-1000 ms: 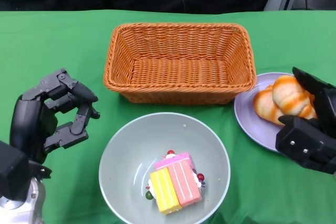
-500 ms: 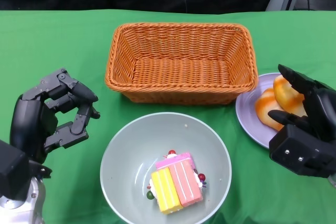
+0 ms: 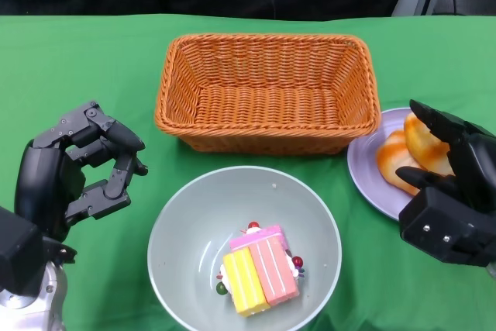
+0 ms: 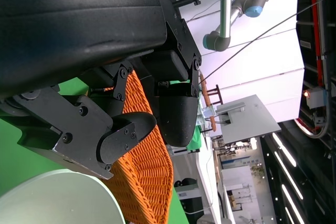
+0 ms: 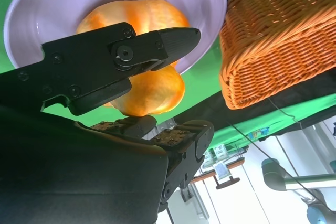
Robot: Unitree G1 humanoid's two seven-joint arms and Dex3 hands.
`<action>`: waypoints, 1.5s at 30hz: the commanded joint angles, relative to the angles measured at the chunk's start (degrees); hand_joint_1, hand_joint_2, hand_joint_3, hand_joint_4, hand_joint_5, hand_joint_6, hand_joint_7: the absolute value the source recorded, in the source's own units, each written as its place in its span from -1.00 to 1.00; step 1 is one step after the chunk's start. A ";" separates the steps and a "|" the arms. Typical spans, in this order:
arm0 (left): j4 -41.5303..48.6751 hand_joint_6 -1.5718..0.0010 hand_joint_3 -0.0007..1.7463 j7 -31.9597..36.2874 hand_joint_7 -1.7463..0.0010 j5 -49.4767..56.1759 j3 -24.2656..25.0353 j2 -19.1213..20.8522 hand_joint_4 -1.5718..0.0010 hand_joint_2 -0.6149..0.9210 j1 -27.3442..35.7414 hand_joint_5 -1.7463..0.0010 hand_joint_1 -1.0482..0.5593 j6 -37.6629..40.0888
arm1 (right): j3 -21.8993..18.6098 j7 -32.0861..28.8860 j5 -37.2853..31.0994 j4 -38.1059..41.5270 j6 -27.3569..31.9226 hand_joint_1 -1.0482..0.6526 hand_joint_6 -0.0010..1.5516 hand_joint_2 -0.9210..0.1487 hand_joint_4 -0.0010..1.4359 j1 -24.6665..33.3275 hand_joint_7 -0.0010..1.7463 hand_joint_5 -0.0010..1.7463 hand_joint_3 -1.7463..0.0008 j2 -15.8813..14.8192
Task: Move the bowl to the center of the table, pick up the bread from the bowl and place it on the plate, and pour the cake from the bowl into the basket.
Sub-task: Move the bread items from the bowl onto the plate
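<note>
Judging bread plated, our right hand, fingers apart, hovers there; cake awaits pouring from bowl into basket.

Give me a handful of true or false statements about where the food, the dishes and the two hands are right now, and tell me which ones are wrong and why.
1. The cake lies in the bowl. True.
2. The basket holds the bread. False: the basket has nothing in it; the bread lies on the purple plate.
3. The left hand grips the bowl's rim. False: it holds nothing and sits apart from the bowl, to its left.
4. The right hand is at the plate, its fingers around the bread. True.
5. The bowl sits between the basket and the robot. True.
</note>
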 commanded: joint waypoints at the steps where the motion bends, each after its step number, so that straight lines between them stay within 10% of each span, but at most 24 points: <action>1: -0.99 0.01 0.16 0.01 -0.55 -0.30 0.34 1.08 0.05 0.61 -0.28 -0.77 0.28 0.35 | -1.18 0.57 0.59 -3.91 -0.29 -0.61 -0.45 -1.00 -0.41 2.24 -1.00 -0.99 0.79 -1.44; 26: -0.17 0.02 0.16 -0.48 -0.53 -0.44 0.29 1.11 0.05 0.62 -0.57 -0.77 0.28 -0.24 | -5.85 7.95 3.53 -27.27 -1.66 -0.58 -0.36 -1.00 -0.31 14.03 -0.98 -0.96 0.78 -0.65; 37: 0.35 0.01 0.16 -0.35 -0.54 -0.55 0.52 1.33 0.05 0.61 -1.17 -0.76 0.27 0.44 | -9.75 17.99 26.26 -43.29 -11.54 0.04 0.10 -0.99 0.29 26.88 -0.86 -0.73 0.95 5.52; 41: 0.41 0.02 0.16 -0.88 -0.53 -0.95 0.58 1.53 0.05 0.60 -1.18 -0.76 0.27 0.42 | -10.59 24.92 37.21 -46.81 -12.50 0.07 0.20 -0.99 0.04 30.60 -0.80 0.03 0.89 7.27; 45: 0.77 0.01 0.14 -1.65 -0.53 -1.27 0.67 1.74 0.05 0.61 -1.18 -0.77 0.28 0.36 | -12.32 29.85 43.04 -47.04 -13.01 0.14 0.09 -0.97 -0.10 31.23 -0.46 0.35 0.79 8.44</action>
